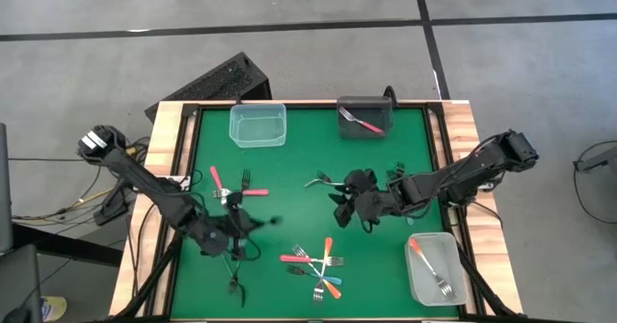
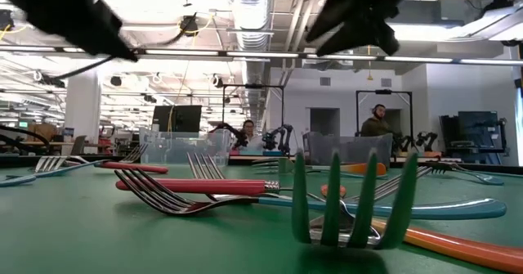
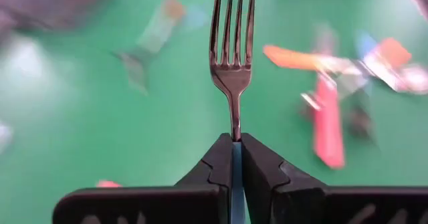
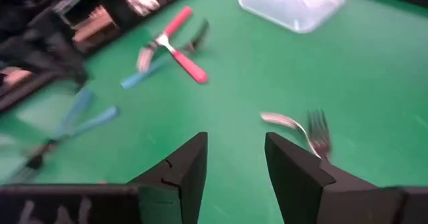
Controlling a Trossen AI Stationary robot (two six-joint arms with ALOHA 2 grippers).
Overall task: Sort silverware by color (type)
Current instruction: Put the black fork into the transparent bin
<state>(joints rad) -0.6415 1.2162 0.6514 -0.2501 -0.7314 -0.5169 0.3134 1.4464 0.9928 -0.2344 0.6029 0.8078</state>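
Left wrist view gives me the left pincer (image 3: 235, 158) clamped tight on a fork (image 3: 233, 57), its blue handle pinched between the fingers and the tines pointing forward over the green worktop (image 3: 100, 137). My right pincer (image 4: 235, 158) hangs with fingers apart over bare green, a loose fork (image 4: 302, 129) just beside it. From overhead I see a heap of forks (image 1: 316, 265) near the front edge, between both arms.
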